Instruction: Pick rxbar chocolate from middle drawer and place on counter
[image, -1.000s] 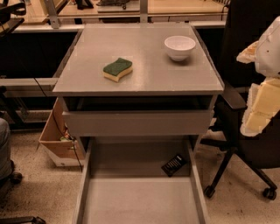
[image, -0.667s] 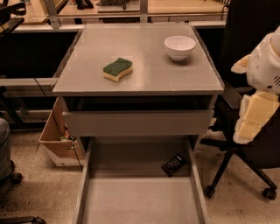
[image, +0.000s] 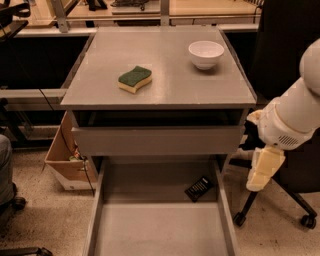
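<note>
The rxbar chocolate (image: 198, 188), a dark flat bar with pale lettering, lies tilted on the floor of the pulled-out middle drawer (image: 155, 227), near its back right corner. The grey counter (image: 165, 65) tops the cabinet above. My gripper (image: 262, 171), cream coloured under a white arm, hangs outside the drawer's right wall, to the right of the bar and a little above it. It holds nothing that I can see.
A green-and-yellow sponge (image: 135, 79) and a white bowl (image: 206, 54) sit on the counter. The shallower upper drawer (image: 155, 141) stands slightly out above the bar. A cardboard box (image: 62, 160) stands at the left, and a black chair (image: 300, 212) behind my arm.
My arm and gripper have moved left and down, closer to the drawer's right side. The bar, sponge and bowl have not moved.
</note>
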